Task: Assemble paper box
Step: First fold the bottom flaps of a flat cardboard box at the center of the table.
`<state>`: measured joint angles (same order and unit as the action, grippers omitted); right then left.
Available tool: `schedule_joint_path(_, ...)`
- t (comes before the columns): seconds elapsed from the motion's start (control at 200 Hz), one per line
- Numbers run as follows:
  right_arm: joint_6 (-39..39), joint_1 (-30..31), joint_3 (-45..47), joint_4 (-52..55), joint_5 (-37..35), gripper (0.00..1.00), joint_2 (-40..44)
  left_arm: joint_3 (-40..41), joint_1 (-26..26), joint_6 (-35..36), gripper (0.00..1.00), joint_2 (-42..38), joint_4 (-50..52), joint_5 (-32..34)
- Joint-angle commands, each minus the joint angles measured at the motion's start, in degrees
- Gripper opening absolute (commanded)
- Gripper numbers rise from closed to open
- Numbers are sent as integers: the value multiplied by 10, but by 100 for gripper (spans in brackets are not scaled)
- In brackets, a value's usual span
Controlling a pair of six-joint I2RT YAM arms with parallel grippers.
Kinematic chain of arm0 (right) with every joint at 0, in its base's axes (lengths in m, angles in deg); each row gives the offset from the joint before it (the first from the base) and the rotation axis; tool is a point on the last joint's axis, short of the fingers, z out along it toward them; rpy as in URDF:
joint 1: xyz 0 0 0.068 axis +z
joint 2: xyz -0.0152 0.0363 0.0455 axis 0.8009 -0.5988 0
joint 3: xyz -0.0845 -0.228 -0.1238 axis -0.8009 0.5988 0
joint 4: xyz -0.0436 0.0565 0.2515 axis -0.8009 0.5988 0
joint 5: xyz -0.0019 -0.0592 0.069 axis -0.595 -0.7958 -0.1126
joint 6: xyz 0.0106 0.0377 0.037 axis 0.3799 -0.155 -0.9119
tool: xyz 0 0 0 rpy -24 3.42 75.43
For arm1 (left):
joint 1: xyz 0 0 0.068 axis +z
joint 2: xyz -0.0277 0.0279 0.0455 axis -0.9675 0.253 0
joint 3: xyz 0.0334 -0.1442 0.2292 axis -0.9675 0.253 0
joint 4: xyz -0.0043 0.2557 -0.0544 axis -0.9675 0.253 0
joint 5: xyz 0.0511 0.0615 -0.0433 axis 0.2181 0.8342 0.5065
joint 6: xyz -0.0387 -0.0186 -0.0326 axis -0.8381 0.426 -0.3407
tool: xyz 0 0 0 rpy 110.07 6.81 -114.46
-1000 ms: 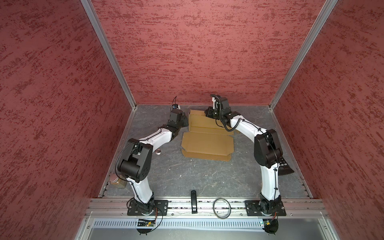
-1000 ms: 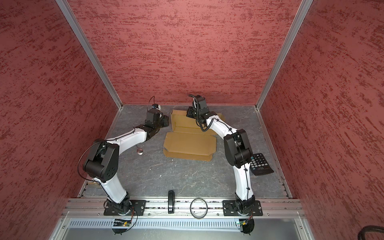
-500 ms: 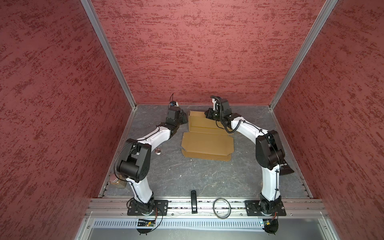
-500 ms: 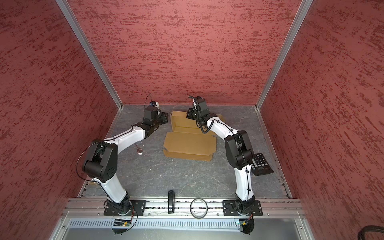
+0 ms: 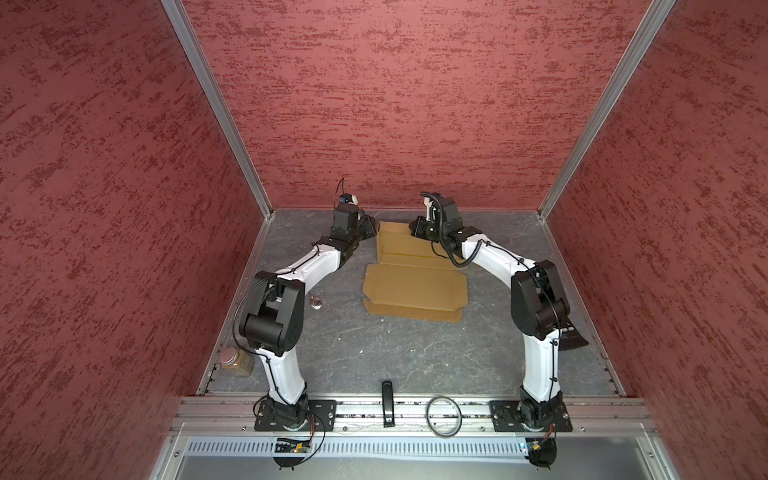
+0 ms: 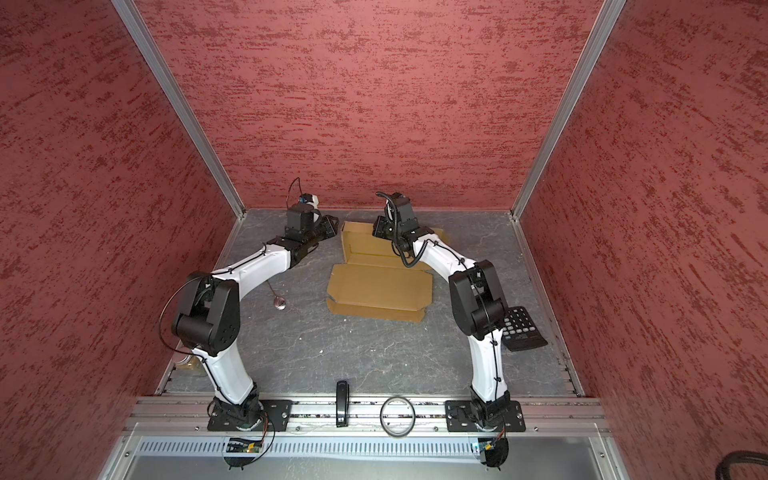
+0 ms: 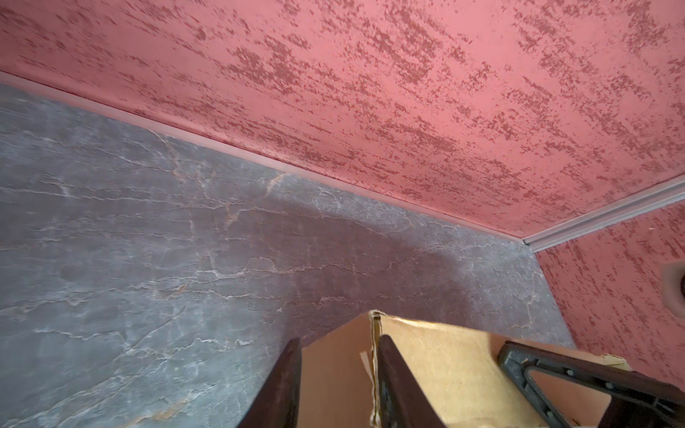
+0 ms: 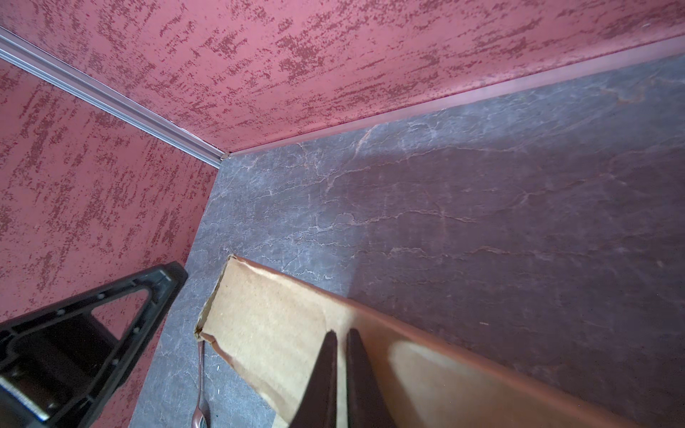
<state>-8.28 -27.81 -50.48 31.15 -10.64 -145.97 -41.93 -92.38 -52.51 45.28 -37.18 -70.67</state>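
Left wrist view has the left gripper (image 7: 339,339) with its jaws partly apart on either side of a raised corner of the box (image 7: 444,355). No clear pinch shows, so I read it as released. Right wrist view shows the right gripper (image 8: 341,333) clenched, its fingers nearly touching with nothing visible between them. Its tips are in front of the inner face of an upright flap, and whether they touch it I cannot tell. In both top views the box sits at the far middle of the table (image 5: 374,357), close to the back wall, between the two grippers. Its far part has walls turned up, while its near panel lies flat toward the robot with a narrow flap along the front edge. A spoon (image 5: 316,301) lies apart on the left, and a calculator (image 6: 519,328) lies on the right beside the right arm. The cardboard looks light and thin, stiff across a panel yet willing to bend at its creases, and likely to slide on the smooth table when pushed. I judge the best hold to be a wall's upper edge close to a corner, gripped lightly so the edge is not crushed. The other gripper should press the floor panel down to stop it sliding.
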Motion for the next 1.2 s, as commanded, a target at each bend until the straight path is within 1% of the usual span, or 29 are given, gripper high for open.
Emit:
schedule_joint_path(0.0,-2,9,22,27,-8,10,10,-12,2,-9,35,11,4,-43)
schedule_joint_path(0.371,-4,13,20,30,-10,10,10,-11,0,-20,35,18,-14,-95)
schedule_joint_path(0.736,-4,16,12,32,-9,10,2,-9,-5,-21,35,27,1,-98)
schedule_joint_path(1.192,-6,18,12,31,-12,10,0,-7,-18,-27,27,33,4,-87)
